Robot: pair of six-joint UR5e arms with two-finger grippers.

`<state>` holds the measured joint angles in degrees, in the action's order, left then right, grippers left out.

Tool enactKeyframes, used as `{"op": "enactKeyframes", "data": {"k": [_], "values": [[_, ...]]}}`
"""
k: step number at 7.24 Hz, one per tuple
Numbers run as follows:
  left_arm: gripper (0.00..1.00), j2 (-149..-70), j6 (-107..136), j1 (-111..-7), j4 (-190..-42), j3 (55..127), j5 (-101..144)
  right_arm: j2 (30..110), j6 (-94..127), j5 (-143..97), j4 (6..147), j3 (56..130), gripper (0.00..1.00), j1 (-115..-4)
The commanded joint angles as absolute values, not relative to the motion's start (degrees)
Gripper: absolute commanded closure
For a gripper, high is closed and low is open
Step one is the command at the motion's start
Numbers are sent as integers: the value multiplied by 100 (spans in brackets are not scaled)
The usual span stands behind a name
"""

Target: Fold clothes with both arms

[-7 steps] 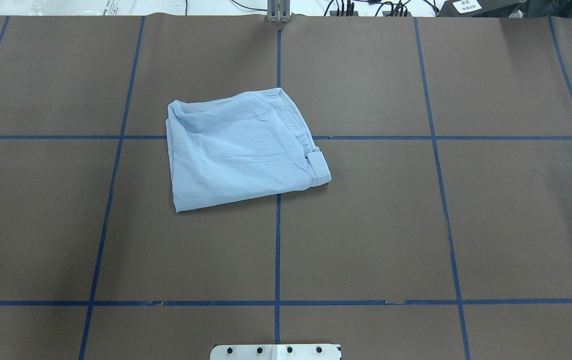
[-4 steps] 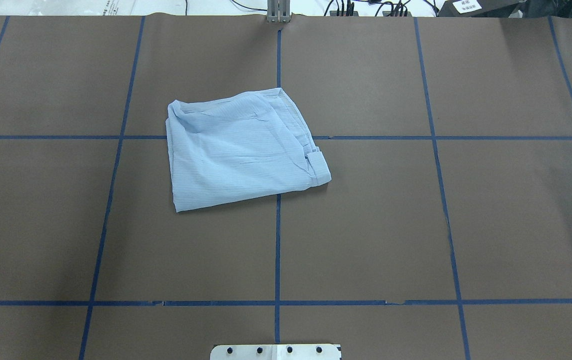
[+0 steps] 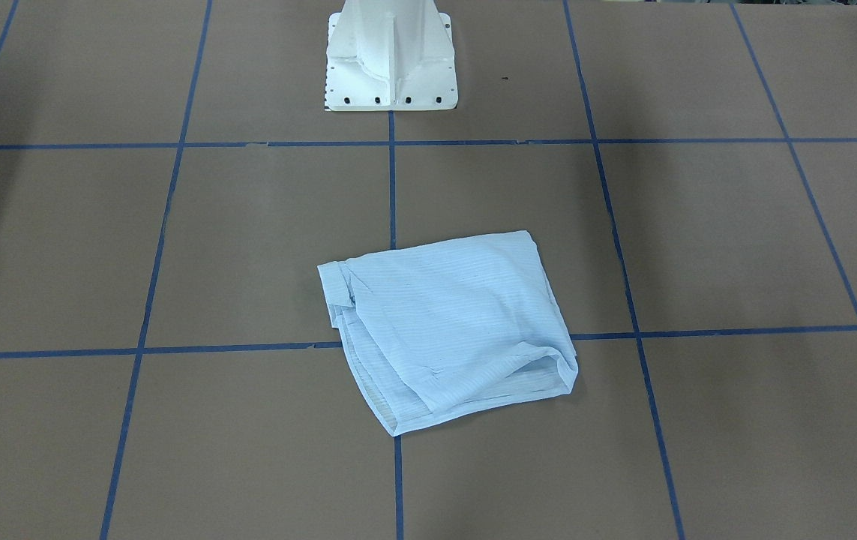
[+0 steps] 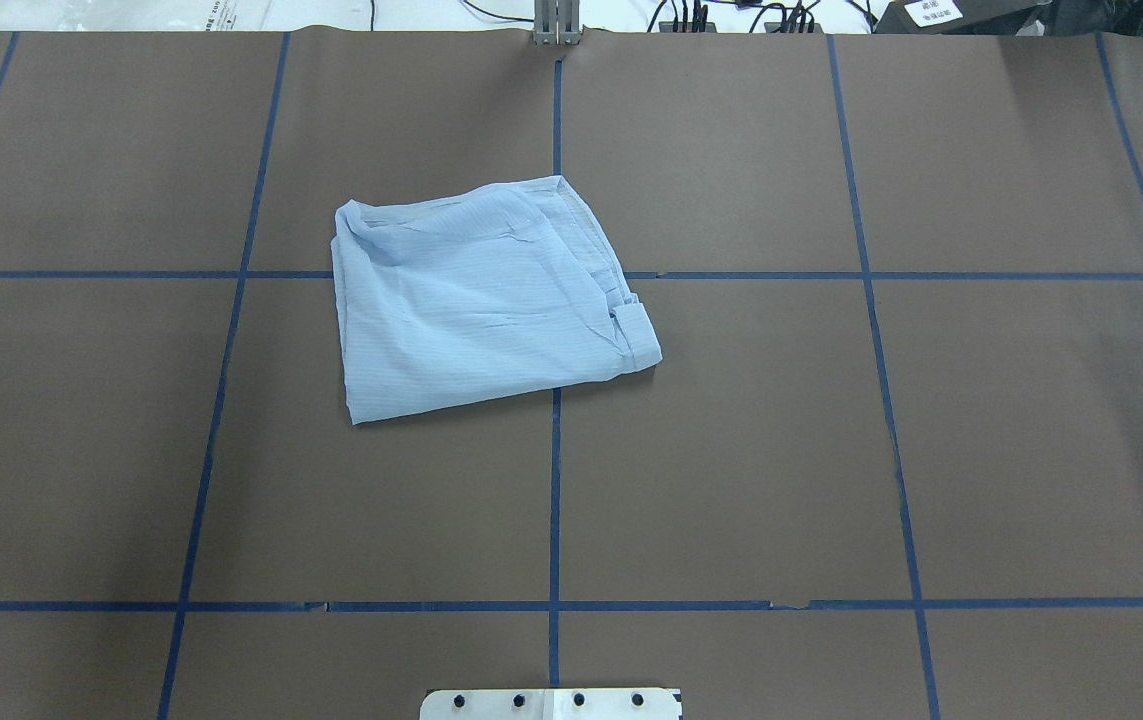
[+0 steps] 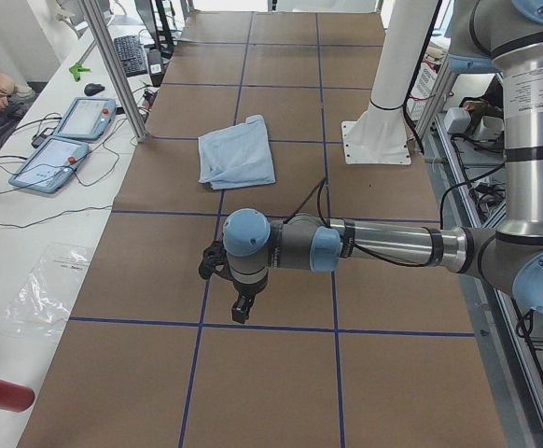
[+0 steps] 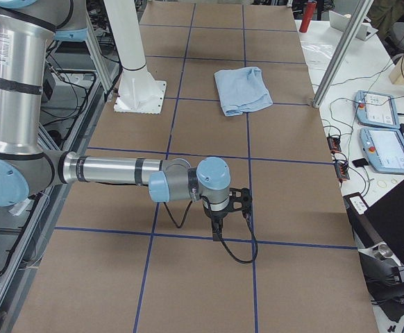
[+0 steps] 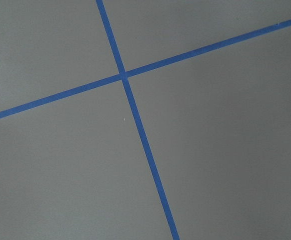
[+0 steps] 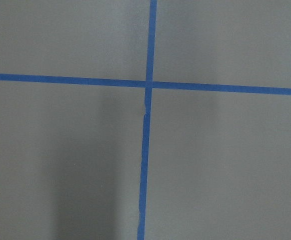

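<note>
The pale-blue shirt (image 4: 481, 300) lies folded into a rough square on the brown table, across the centre tape line; it also shows in the front view (image 3: 450, 322) and both side views (image 5: 236, 154) (image 6: 242, 89). Neither arm touches it. My left gripper (image 5: 239, 313) hangs over the table's left end, far from the shirt. My right gripper (image 6: 217, 229) hangs over the right end. Both show only in the side views, so I cannot tell whether they are open or shut. Both wrist views show only brown paper and blue tape crossings.
The white pedestal base (image 3: 391, 52) stands at the robot's edge of the table. Blue tape lines (image 4: 554, 480) grid the brown paper. Tablets (image 5: 66, 140) and cables lie on the bench beyond the far edge, with an aluminium post (image 5: 113, 65) at that edge.
</note>
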<state>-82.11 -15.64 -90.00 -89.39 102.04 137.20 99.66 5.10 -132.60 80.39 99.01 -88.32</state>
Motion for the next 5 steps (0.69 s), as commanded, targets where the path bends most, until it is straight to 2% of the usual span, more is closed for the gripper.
{"op": "enactKeyframes", "data": {"k": [1, 5], "values": [[0, -8209, -1564, -9000, -8938, 10204, 13720, 9967, 518, -13245, 8042, 9888, 0, -8824], [0, -8218, -1556, -9000, -8938, 10213, 13720, 9967, 562, -13236, 8042, 9879, 0, -8824]]}}
